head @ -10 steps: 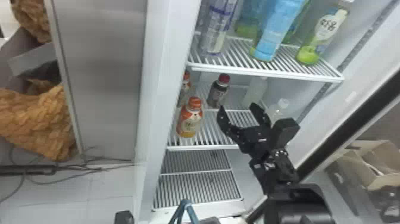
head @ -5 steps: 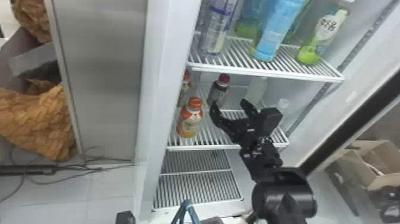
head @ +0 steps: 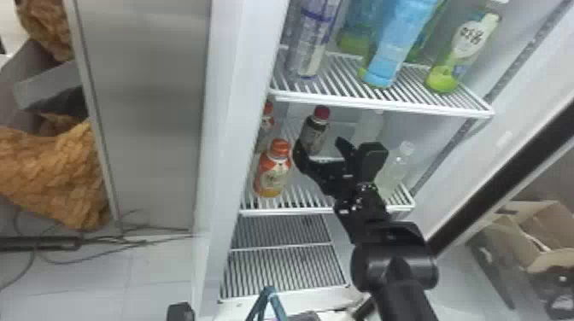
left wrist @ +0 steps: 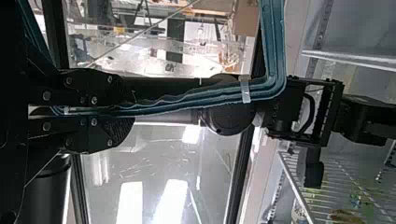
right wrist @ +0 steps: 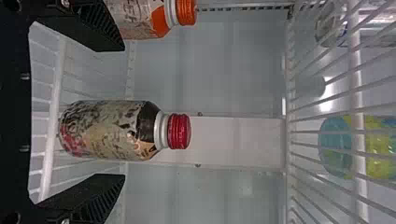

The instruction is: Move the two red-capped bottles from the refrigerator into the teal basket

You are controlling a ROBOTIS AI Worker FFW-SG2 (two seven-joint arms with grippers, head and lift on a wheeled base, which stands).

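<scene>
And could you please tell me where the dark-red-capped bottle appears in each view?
Head view: the dark-red-capped bottle is near the centre, behind and right of the front orange-capped bottle.
Right wrist view: between the right hand's open fingers, ungripped.
Left wrist view: I cannot pick it out.
Shared landmark: the white wire shelving, seen in all three.

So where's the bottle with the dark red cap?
In the head view, the red-capped bottle stands one shelf below the tall bottles, right of and behind the nearer orange-capped bottle, with the right gripper open before it.
</scene>
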